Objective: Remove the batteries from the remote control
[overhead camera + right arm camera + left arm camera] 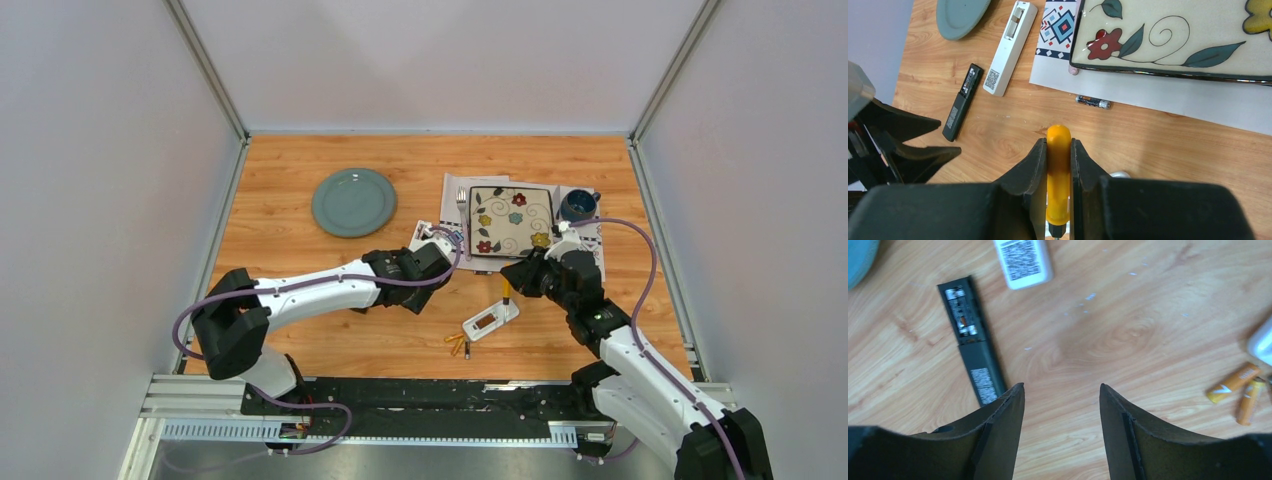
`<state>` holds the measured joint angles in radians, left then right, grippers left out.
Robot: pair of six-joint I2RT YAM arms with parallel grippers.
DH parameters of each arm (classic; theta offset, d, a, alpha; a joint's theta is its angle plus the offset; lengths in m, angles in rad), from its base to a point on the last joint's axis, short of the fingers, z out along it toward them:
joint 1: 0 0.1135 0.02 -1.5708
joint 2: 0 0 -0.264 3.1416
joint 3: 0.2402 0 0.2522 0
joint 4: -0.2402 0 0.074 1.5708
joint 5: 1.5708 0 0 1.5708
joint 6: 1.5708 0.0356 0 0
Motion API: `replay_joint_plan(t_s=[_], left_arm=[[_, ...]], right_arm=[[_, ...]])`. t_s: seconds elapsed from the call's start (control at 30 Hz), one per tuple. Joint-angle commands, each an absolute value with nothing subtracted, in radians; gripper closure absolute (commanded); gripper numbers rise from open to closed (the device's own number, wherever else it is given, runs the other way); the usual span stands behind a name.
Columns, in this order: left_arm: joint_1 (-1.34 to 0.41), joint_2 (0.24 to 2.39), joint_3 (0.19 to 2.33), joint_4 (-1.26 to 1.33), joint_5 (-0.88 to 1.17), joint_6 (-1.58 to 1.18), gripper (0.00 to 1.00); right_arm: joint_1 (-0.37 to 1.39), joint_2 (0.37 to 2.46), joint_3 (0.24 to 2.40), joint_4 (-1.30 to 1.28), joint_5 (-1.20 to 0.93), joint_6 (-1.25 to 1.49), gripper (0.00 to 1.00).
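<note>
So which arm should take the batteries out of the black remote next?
Probably left. The left gripper is open and empty, close to the black remote, whose batteries show. The right gripper is shut on the orange screwdriver.

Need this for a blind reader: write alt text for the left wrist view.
Open left gripper over a wooden table: black remote with uncovered battery bay at left, two orange batteries at right, white remote at top.

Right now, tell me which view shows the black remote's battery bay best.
Left wrist: the black remote lies close, its bay open with cells inside. Right wrist shows it small, bay detail lost. Top external does not show it; the left arm likely covers it.
</note>
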<state>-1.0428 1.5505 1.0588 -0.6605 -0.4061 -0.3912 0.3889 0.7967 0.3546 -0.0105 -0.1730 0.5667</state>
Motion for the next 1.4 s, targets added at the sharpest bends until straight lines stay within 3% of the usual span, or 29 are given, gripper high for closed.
replay_joint_plan(t_s=[0.0,0.4,0.93,1.17,1.37], left_arm=[[-0.954,1.514,1.017,-0.666,-0.426,-0.377,0.36],[-0.763,1.532,0.919,-0.654,-0.37,-0.351,0.22],[-0.614,1.568,0.844,-0.565,-0.141,-0.413,0.26],[-0.58,1.6,0.845,-0.577,-0.14,-0.445,0.36],[-0.571,1.592,0.838,-0.563,-0.117,-0.443,0.52]], right_arm=[[0.384,0.802,0.396,0.021,-0.172,0.558,1.0],[0.384,0.799,0.385,0.025,-0.173,0.558,1.0],[0.383,0.79,0.385,0.015,-0.17,0.56,1.0],[0.383,0.778,0.388,0.005,-0.161,0.555,1.0],[0.383,0.772,0.393,0.003,-0.15,0.551,1.0]])
